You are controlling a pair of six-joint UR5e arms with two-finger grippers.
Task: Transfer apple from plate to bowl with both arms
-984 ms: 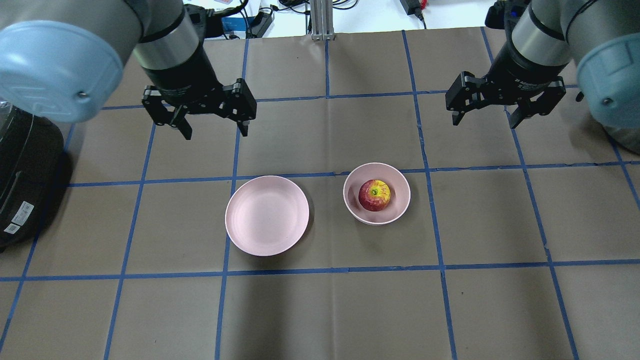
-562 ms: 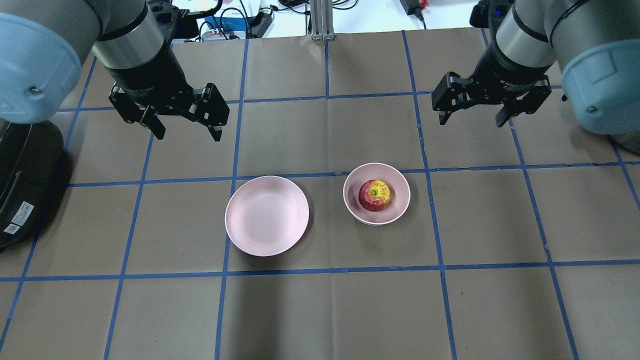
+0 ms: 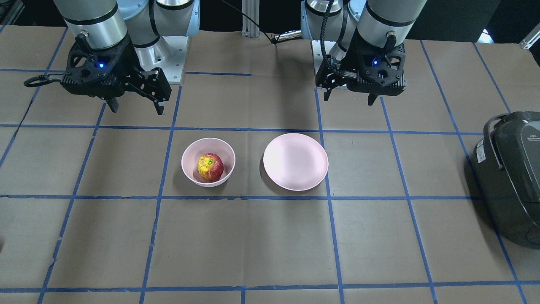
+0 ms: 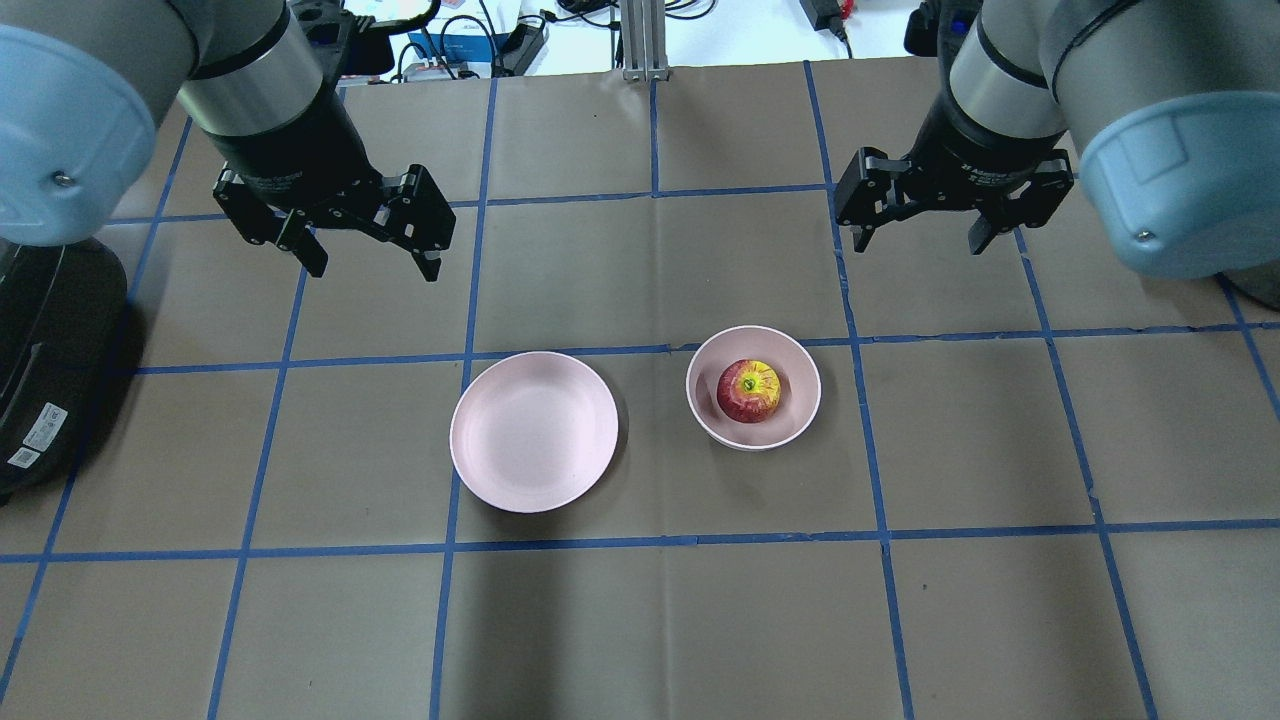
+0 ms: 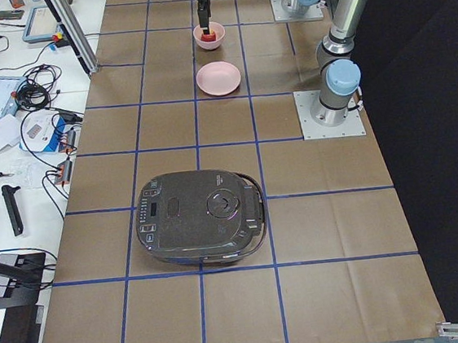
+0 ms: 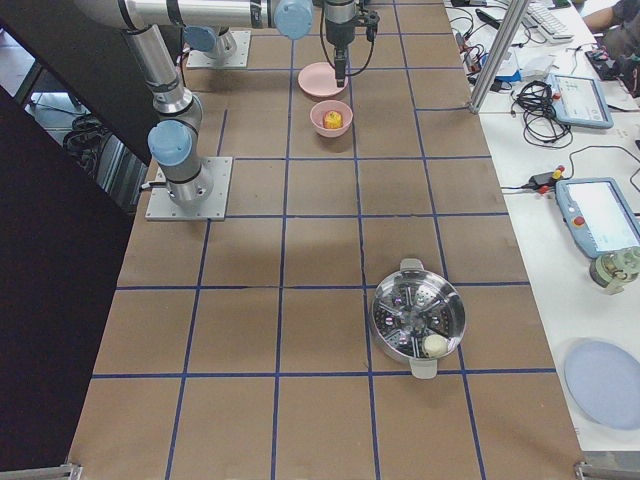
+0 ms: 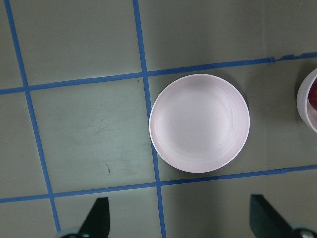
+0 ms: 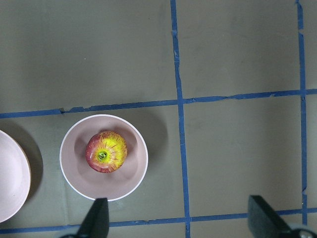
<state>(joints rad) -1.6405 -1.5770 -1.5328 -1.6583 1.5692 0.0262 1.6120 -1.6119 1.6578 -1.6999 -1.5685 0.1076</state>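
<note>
The red and yellow apple (image 4: pixel 748 390) (image 3: pixel 210 167) (image 8: pixel 106 151) sits inside the deep pink bowl (image 4: pixel 798 362) (image 3: pixel 190 156) (image 8: pixel 131 178), right of centre in the overhead view. The flat pink plate (image 4: pixel 533 431) (image 3: pixel 295 161) (image 7: pixel 199 123) lies to the bowl's left with nothing on it. My left gripper (image 4: pixel 368 253) (image 3: pixel 348 99) hangs open and holds nothing, high and behind the plate. My right gripper (image 4: pixel 917 238) (image 3: pixel 135 108) hangs open and holds nothing, high and behind the bowl.
A dark rice cooker (image 4: pixel 45 360) (image 3: pixel 508 177) (image 5: pixel 199 217) stands at the table's left end. A steel steamer pot (image 6: pixel 418 318) stands far toward the right end. Blue tape lines grid the brown table. Cables and devices lie past the far edge.
Both open grippers have moved sideways above the table; the left shifted left, the right shifted slightly left. The apple, bowl and plate have not moved.
</note>
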